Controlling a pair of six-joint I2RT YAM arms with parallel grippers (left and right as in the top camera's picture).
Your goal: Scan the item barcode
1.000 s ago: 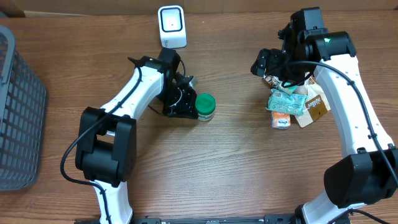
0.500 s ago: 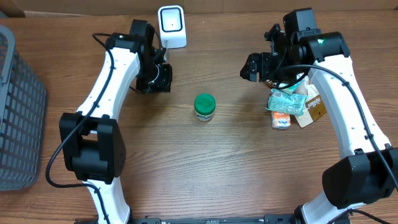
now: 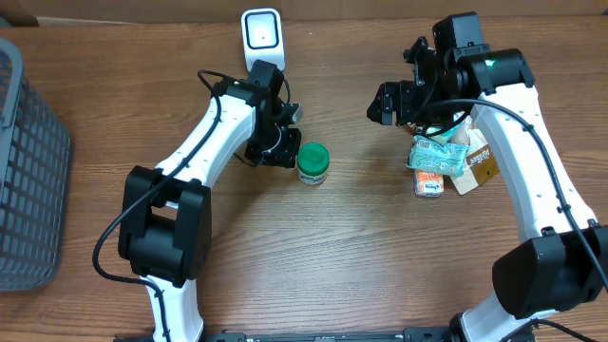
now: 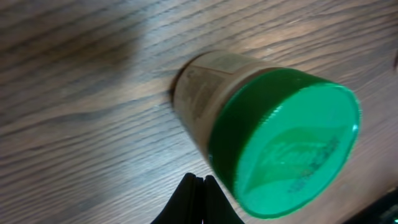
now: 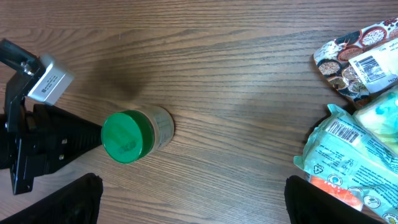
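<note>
**Overhead**
- Basket (image 3: 28, 157): grey plastic lattice at the left edge, partly cut off by the frame; its contents cannot be told.
- Jar (image 3: 313, 163): small and round, standing upright at centre on the wooden table (image 3: 313, 256). Its lid (image 3: 313, 156) is on.
- Scanner (image 3: 262, 38): white rounded block with a dark window, top centre, well apart from the jar.
- Packets (image 3: 442, 157): a loose heap of crinkled plastic wrappers, teal, orange and brown, at the right.
- Left gripper (image 3: 288, 152): pinched together and holding nothing, tips just beside the jar's left side.
- Right gripper (image 3: 383, 103): spread wide and holding nothing, upper right, near the heap.

**Left wrist**
- Jar (image 4: 205, 93): pale printed label around the body, which hides the contents.
- Lid (image 4: 292, 149): glossy green, ribbed rim, embossed lettering too blurred to read.
- Fingertips (image 4: 189, 199): black, pressed together at the bottom edge.

**Right wrist**
- Jar (image 5: 158, 127): lower left of centre, with the dark tapered left gripper (image 5: 93, 134) pointing at its lid.
- Seed pouch (image 5: 364, 53): grain pictures and a barcode, upper right.
- Packets (image 5: 348, 149): teal film with a barcode, right edge.
- Table (image 5: 236, 74): brown wood grain.
</note>
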